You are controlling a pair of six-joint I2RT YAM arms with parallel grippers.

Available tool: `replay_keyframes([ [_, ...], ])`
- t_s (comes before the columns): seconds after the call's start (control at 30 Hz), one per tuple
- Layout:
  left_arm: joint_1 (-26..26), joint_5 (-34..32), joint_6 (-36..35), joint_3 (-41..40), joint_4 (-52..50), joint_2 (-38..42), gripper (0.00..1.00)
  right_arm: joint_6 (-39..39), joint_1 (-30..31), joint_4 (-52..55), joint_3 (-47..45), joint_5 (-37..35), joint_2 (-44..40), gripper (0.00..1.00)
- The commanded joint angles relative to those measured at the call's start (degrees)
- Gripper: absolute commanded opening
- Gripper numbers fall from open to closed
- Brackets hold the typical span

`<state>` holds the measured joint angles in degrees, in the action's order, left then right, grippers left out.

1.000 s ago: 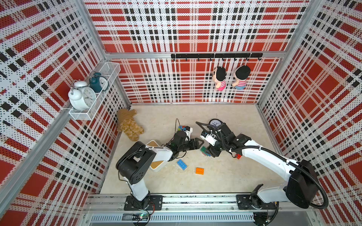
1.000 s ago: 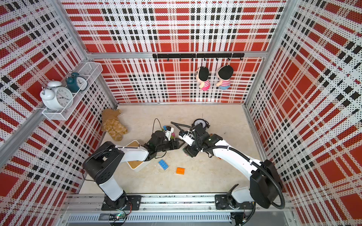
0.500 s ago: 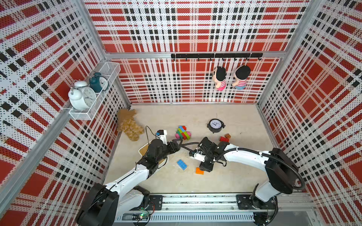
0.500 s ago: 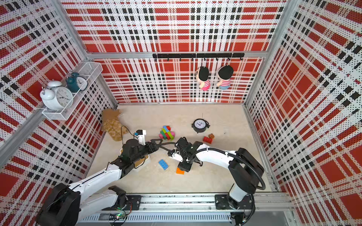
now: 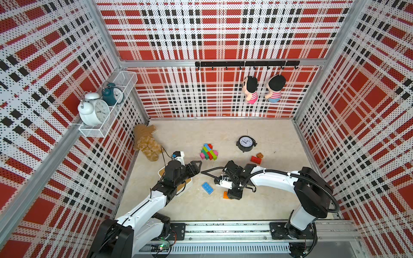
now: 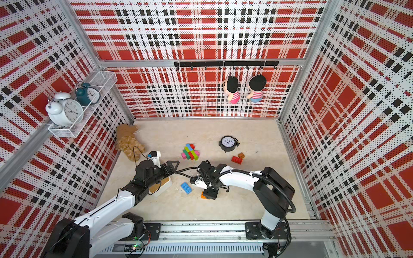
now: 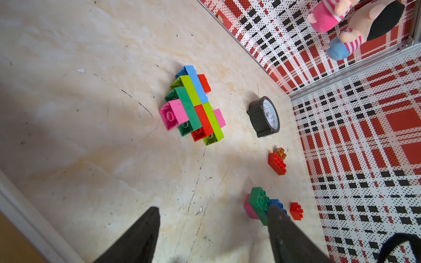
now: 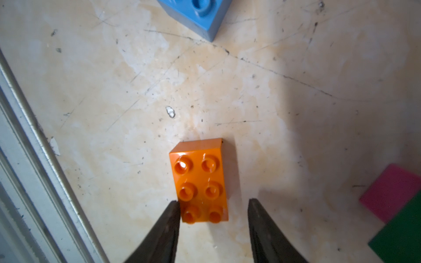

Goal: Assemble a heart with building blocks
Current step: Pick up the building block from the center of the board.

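Your right gripper (image 8: 213,200) straddles the orange brick (image 8: 200,180), jaws spread, aligned to pinch its long sides. Your left gripper (image 7: 214,207) hangs spread and empty facing the part-built heart (image 7: 193,104), likely to brace it.

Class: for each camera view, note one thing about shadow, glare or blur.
Right wrist view: orange six-stud plastic brick sharp, glare on its studs, broad shadow beside it. Left wrist view: black fingertips blurred, multicoloured brick cluster crisp. Both top views: even light.

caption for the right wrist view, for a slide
Right pincer open around one end of an orange brick, blue brick nearby.
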<state>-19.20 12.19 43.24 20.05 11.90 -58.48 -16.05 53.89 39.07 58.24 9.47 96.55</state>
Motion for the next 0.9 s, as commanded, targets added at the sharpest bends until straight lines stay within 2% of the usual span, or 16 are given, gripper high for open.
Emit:
replay_keyframes([
  [0.0,0.3,0.8,-1.2,0.8,0.0,-0.7,0.77,-1.6,0.4,0.6,1.2,0.8,1.2,0.5],
  [0.47,0.3,1.2,-1.7,1.1,0.6,-1.8,0.76,-1.4,1.3,0.2,2.3,2.1,2.6,0.44],
  [0.87,0.3,1.4,-2.4,2.0,0.7,-2.9,0.76,-1.3,1.5,1.0,2.9,2.2,2.3,0.29],
])
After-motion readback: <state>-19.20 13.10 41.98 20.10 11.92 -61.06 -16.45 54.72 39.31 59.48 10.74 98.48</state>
